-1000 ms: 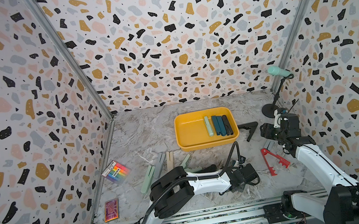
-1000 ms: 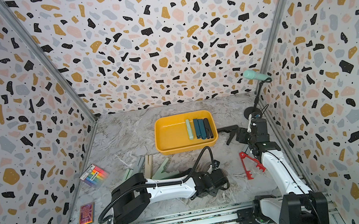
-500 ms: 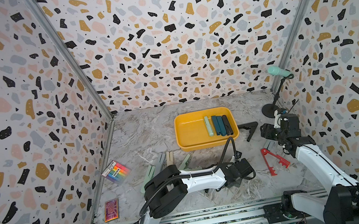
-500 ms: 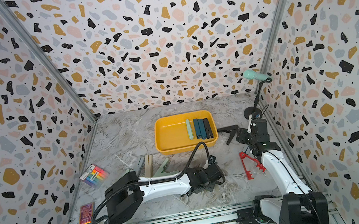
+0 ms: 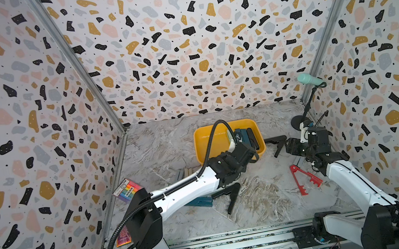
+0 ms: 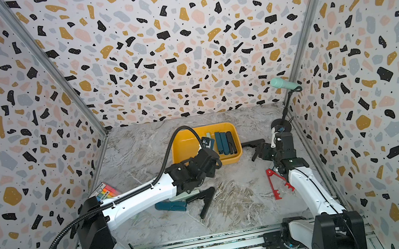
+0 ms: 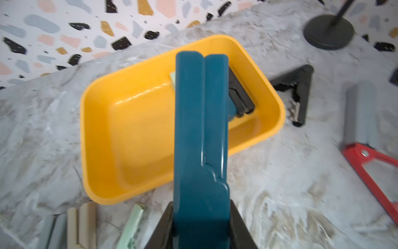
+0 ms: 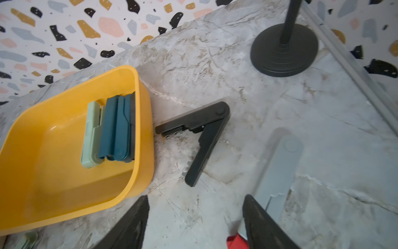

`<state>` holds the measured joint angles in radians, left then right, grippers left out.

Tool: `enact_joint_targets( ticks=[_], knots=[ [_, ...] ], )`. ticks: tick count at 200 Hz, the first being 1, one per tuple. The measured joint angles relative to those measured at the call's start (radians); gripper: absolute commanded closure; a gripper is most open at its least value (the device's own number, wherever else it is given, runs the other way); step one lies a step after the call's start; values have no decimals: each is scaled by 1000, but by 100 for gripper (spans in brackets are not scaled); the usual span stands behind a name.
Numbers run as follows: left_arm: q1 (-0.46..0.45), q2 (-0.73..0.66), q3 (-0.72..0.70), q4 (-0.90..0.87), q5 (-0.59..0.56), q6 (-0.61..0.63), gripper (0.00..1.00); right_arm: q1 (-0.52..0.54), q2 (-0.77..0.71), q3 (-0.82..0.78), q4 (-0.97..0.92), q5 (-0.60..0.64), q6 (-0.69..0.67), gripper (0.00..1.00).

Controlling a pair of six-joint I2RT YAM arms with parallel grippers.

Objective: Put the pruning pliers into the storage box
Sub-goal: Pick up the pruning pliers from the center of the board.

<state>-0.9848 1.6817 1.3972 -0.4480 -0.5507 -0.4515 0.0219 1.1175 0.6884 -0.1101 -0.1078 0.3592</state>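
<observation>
My left gripper (image 7: 201,207) is shut on a dark teal pruning pliers (image 7: 201,133), folded flat and pointing out over the yellow storage box (image 7: 129,129). In both top views this gripper (image 5: 240,148) (image 6: 207,159) hangs at the box's near rim (image 5: 204,143). Mint, teal and black pliers (image 8: 112,127) lie side by side in the box's right half. My right gripper (image 8: 197,200) is open above bare table, right of the box, with nothing between its fingers. A black pliers (image 8: 202,133) lies spread open ahead of it, with a grey one (image 8: 277,170) and a red one (image 5: 304,178) close by.
More pliers lie on the table: a black open one (image 5: 228,194), a teal one (image 5: 200,202), beige (image 7: 81,226) and mint (image 7: 131,226) ones. A mint microphone (image 5: 310,79) on a black stand (image 8: 284,49) stands back right. A rainbow packet (image 5: 127,190) lies at left.
My left gripper shut on the teal pliers low at the table's front middle, then rose and moved back to the box's near rim. The right arm stayed still.
</observation>
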Motion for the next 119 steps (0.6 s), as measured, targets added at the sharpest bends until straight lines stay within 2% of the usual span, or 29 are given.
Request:
enact_joint_targets(
  ticks=[46, 91, 119],
  knots=[
    [137, 158, 103, 8, 50, 76, 76, 42, 74, 3, 13, 0, 13, 30],
    [224, 369, 196, 27, 157, 106, 75, 42, 85, 10, 14, 14, 17, 29],
    [264, 478, 257, 29, 209, 118, 70, 42, 98, 24, 15, 26, 17, 30]
  ],
)
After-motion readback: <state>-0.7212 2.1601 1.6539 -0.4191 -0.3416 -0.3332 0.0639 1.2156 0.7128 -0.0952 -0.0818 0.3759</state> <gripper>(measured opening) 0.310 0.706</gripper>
